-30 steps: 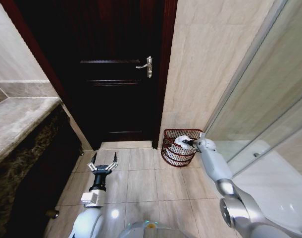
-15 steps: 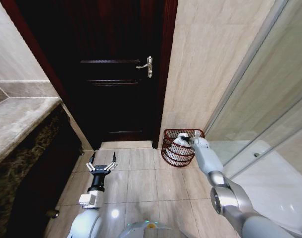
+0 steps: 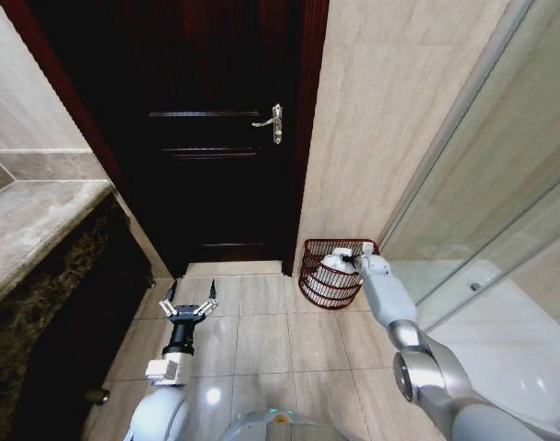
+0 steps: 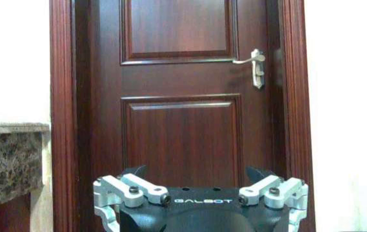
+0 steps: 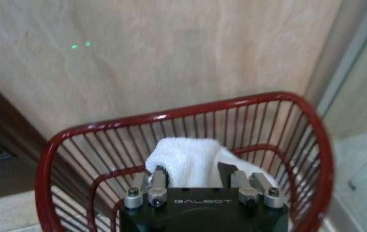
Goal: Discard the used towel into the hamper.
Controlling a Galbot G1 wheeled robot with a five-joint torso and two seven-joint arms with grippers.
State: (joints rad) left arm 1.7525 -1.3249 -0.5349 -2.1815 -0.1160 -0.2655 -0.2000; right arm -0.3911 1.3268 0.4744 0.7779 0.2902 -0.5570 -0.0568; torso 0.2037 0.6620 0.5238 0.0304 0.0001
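The hamper [image 3: 309,268] is a red wire basket on the floor in the corner where the beige wall meets the glass shower screen. My right gripper [image 3: 352,264] reaches over its right rim, with the white towel [image 3: 333,267] bunched inside. In the right wrist view the gripper [image 5: 193,170] is opening to release the towel [image 5: 186,151], its fingers [image 5: 160,173] apart at the cloth inside the hamper [image 5: 170,116]. My left gripper [image 3: 190,299] hangs open and idle over the floor tiles, facing the door [image 4: 183,96].
A dark wooden door [image 3: 216,138] with a lever handle [image 3: 273,122] stands ahead. On the left runs a stone counter [image 3: 41,220]. The glass shower screen [image 3: 482,184] closes off the right. Beige floor tiles [image 3: 262,331] lie between.
My right gripper has shifted slightly farther in over the hamper's rim and is opening to release the towel. The left arm has stayed where it was.
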